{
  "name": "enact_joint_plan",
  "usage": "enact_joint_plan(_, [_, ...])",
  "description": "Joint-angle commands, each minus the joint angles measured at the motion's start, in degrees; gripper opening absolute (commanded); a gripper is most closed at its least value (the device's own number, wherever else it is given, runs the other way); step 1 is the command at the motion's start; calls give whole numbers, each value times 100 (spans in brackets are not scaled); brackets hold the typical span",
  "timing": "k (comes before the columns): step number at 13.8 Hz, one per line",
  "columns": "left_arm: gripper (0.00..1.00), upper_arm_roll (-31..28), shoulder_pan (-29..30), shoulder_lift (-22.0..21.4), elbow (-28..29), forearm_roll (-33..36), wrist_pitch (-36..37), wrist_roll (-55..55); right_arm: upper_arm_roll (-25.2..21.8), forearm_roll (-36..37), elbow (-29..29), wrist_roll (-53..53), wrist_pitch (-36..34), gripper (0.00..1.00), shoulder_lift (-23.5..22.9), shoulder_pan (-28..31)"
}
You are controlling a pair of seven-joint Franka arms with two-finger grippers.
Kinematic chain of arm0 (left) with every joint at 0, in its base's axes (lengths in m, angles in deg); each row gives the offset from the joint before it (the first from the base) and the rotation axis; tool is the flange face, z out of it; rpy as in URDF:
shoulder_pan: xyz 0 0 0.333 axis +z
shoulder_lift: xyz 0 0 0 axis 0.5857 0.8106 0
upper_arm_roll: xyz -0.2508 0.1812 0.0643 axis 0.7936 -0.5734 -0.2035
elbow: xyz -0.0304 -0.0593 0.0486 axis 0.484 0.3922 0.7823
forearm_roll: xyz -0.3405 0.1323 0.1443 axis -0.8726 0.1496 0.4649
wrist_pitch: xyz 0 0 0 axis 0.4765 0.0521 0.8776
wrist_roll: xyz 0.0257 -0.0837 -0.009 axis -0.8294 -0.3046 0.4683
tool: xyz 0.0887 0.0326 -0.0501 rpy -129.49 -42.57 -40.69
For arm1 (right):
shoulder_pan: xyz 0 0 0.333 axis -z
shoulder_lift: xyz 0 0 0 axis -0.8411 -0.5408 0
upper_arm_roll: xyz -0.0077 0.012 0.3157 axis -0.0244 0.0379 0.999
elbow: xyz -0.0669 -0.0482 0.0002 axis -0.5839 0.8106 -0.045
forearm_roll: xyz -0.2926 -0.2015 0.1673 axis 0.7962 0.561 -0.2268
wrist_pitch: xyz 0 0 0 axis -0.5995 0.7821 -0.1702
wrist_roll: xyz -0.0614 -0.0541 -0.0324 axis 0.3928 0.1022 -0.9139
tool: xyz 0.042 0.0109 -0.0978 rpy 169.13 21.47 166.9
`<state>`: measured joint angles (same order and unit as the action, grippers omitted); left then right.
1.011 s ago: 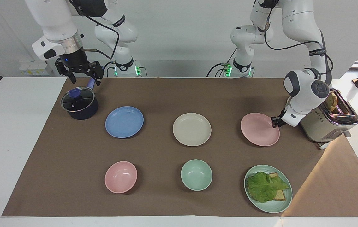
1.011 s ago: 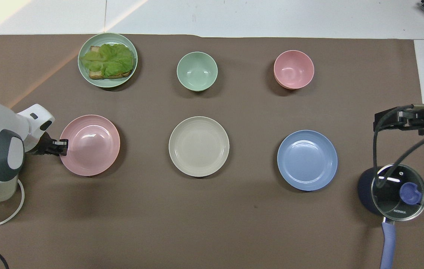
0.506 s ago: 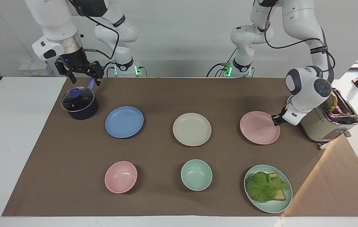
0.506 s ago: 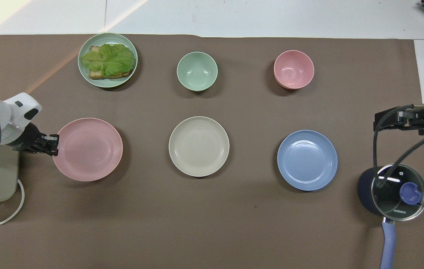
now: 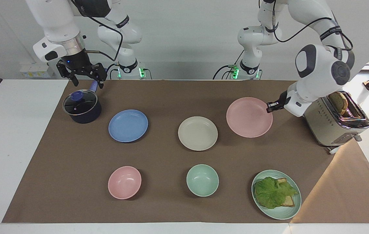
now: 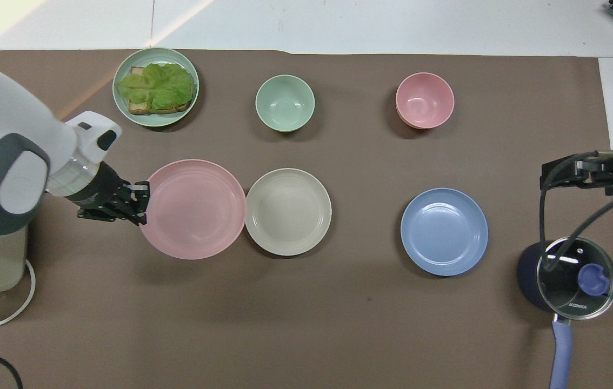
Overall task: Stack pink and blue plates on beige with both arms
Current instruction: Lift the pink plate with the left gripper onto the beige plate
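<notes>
The pink plate (image 5: 249, 117) (image 6: 193, 209) hangs tilted above the mat, with my left gripper (image 5: 270, 107) (image 6: 141, 202) shut on its rim. It hovers just beside the beige plate (image 5: 198, 133) (image 6: 288, 212), toward the left arm's end. The beige plate lies flat in the middle of the mat. The blue plate (image 5: 128, 125) (image 6: 444, 232) lies flat beside it, toward the right arm's end. My right gripper (image 5: 82, 77) (image 6: 577, 175) waits open and holding nothing, up in the air over the dark pot.
A dark pot with a glass lid (image 5: 82, 106) (image 6: 574, 278) stands by the blue plate. A toaster (image 5: 337, 123) holding bread stands at the left arm's end. Farther from the robots stand a pink bowl (image 5: 124, 182), a green bowl (image 5: 202, 180) and a green plate (image 5: 277, 216) with lettuce and bread.
My left gripper closed on the pink plate's rim, lifted it off the mat and carried it toward the beige plate. The right arm has stayed still.
</notes>
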<state>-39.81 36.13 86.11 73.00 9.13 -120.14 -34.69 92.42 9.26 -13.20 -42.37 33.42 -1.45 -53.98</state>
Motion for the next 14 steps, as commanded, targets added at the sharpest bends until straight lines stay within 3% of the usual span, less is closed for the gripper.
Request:
enact_joint_plan(1, [0,66,-631,-38,386,-178,-753,655,27,-70,-75,-197,44,100,72,85])
enact_joint_plan(4, [0,66,-1344,102,914,-188,-2114,1131,36,-70,-75,-180,70,100,80,85])
enact_joint_plan(7, [0,66,-1653,453,1135,-188,-3066,1132,36,-70,-101,-197,79,100,80,85])
enact_joint_plan(8, [23,66,-1645,454,1144,-188,-3094,1106,27,-70,-119,-189,79,100,89,85])
enact_joint_plan(9, [83,66,-1654,454,1144,-188,-3095,1097,27,-70,-110,-180,79,100,89,85])
enact_joint_plan(10, [100,66,-1654,454,1144,-179,-3086,1114,27,-70,-119,-171,71,100,89,85])
enact_joint_plan(14, [100,14,-1514,419,1083,-144,-2841,1150,27,-70,-119,-153,79,100,89,85])
